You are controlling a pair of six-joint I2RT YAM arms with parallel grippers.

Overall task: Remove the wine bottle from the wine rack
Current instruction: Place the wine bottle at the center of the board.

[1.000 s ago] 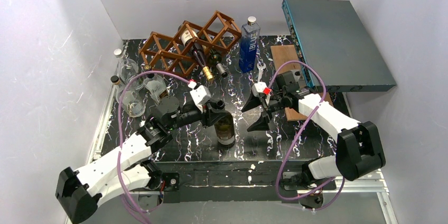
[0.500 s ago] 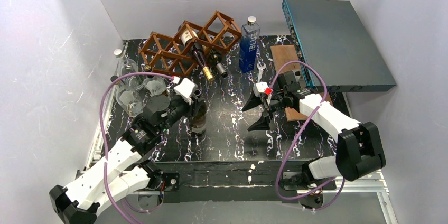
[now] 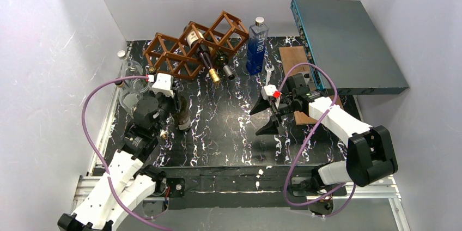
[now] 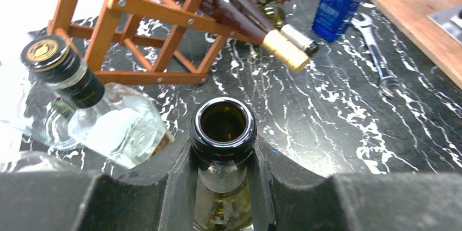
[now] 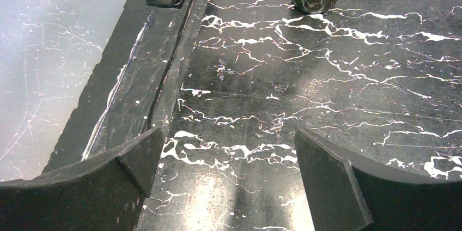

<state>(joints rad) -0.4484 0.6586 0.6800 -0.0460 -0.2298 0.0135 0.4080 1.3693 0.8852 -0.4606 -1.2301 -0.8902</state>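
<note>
Now the wine bottle (image 3: 183,118), upright and off the wine rack (image 3: 190,46), has travelled left toward the clear glass bottles (image 4: 111,125), its neck clamped by the left gripper (image 4: 223,157), so probably only setting down remains, while the right gripper (image 3: 268,115) hangs spread wide and empty.

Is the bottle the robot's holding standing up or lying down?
Standing up. The left fingers grip the wine bottle by its neck, open mouth facing up; the right wrist view shows its base down.
</note>
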